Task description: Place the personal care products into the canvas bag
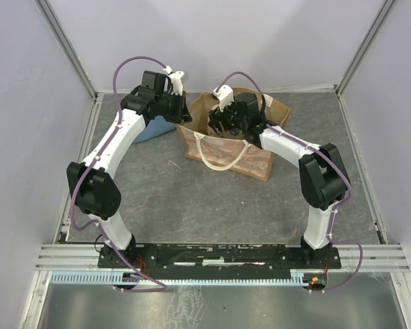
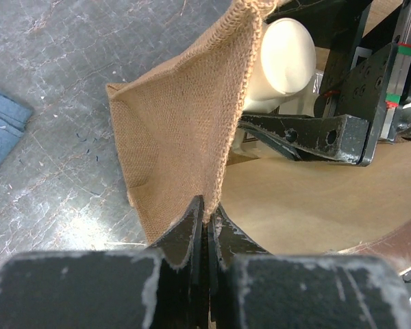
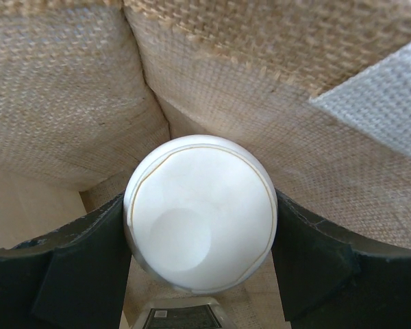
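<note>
Right claw (image 3: 200, 240) hemmed by canvas bag (image 3: 68, 123) walls

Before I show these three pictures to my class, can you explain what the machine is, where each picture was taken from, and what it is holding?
These are two white robot arms bolted to a grey table. The overhead picture looks down from behind them. The other two come from cameras on each wrist. The left hand is shut on the rim of the tan-brown canvas bag, holding it open. The right hand, reaching inside the bag, grips a pale round-topped jar between its black fingers. A folded blue cloth lies beside the bag.
</note>
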Tool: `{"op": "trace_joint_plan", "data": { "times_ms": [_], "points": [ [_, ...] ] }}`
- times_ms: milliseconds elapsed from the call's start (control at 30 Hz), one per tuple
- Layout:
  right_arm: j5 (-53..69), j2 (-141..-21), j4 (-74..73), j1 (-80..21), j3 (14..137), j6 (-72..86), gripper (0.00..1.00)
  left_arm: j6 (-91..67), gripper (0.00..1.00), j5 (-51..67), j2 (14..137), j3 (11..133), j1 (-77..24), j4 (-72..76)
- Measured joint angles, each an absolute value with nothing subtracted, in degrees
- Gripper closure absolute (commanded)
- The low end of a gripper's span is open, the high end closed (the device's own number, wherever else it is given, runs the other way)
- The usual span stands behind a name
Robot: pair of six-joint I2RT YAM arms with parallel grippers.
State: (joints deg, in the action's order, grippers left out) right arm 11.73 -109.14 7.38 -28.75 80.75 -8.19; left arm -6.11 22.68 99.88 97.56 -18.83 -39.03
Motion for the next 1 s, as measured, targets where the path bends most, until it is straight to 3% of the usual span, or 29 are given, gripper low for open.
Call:
{"op": "trace_joint_plan", "data": {
  "times_ms": [833, 900, 1000],
  "points": [
    [7.07, -102.10, 8.99, -27.42, 69.19, -12.84, 1.00, -6.11, 0.97, 24.27, 100.47, 98.00, -19.20, -38.85],
    [7.14, -102.67, 7.60, -27.38, 70.02, -12.69, 0.94, -6.11, 0.97, 24.25, 100.55, 98.00, -19.20, -38.87],
    [7.29, -104.90, 4.19, -27.20, 72.07, -12.14, 0.66, -6.11, 0.97, 24.25, 100.60, 98.00, -19.20, -38.92]
  ]
}}
